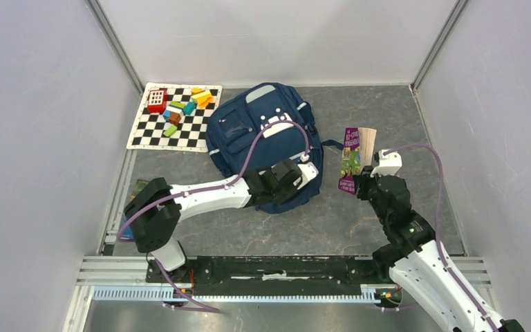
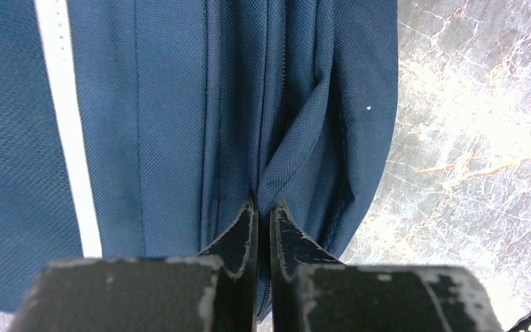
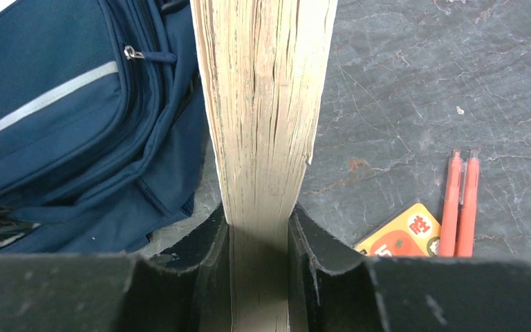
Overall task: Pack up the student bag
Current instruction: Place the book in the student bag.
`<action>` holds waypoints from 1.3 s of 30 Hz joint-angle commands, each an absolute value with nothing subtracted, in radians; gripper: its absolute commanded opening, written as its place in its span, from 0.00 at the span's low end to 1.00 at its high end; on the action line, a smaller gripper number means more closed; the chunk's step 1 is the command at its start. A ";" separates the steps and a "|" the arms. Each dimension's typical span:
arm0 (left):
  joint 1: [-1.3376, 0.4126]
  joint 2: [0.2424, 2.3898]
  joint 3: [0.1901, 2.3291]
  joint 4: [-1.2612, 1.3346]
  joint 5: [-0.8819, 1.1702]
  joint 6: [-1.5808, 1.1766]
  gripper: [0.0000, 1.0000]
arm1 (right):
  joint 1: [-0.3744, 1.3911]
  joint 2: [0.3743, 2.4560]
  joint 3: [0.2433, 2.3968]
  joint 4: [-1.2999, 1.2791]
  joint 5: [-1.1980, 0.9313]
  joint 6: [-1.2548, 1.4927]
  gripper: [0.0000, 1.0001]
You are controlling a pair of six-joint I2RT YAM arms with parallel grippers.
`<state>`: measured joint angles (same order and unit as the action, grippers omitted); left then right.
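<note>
The student bag (image 1: 249,131), navy with grey stripes, lies flat in the middle of the table. My left gripper (image 1: 303,181) sits at its near right edge. In the left wrist view the left gripper (image 2: 263,207) is shut on a fold of the bag's fabric (image 2: 297,138) beside a zipper seam. To the bag's right, my right gripper (image 1: 366,181) is shut on a thick book (image 1: 356,158) with a purple cover. The right wrist view shows the book's yellowed page edge (image 3: 263,104) clamped in the right gripper (image 3: 259,214), with the bag (image 3: 55,124) to its left.
A chequered mat (image 1: 169,128) with several coloured blocks (image 1: 180,107) lies at the back left. Two orange pens (image 3: 460,204) and a yellow-orange card (image 3: 401,235) lie on the table right of the book. Grey walls close in the table on three sides.
</note>
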<state>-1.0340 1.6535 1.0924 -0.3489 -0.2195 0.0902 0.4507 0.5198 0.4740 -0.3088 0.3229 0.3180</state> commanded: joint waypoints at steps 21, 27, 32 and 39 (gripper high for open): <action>-1.022 1.233 1.035 -0.005 -0.411 0.075 0.02 | 0.452 0.456 0.364 -0.040 -0.159 0.887 0.00; -1.017 1.194 0.982 0.052 -0.441 0.091 0.02 | 0.453 0.429 0.340 -0.096 -0.122 0.968 0.00; -1.017 1.169 0.960 0.064 -0.404 0.075 0.02 | 0.452 0.422 0.245 0.066 -0.154 1.092 0.00; -1.017 1.172 0.956 0.066 -0.386 0.055 0.02 | 0.454 0.514 0.193 0.311 -0.124 1.197 0.00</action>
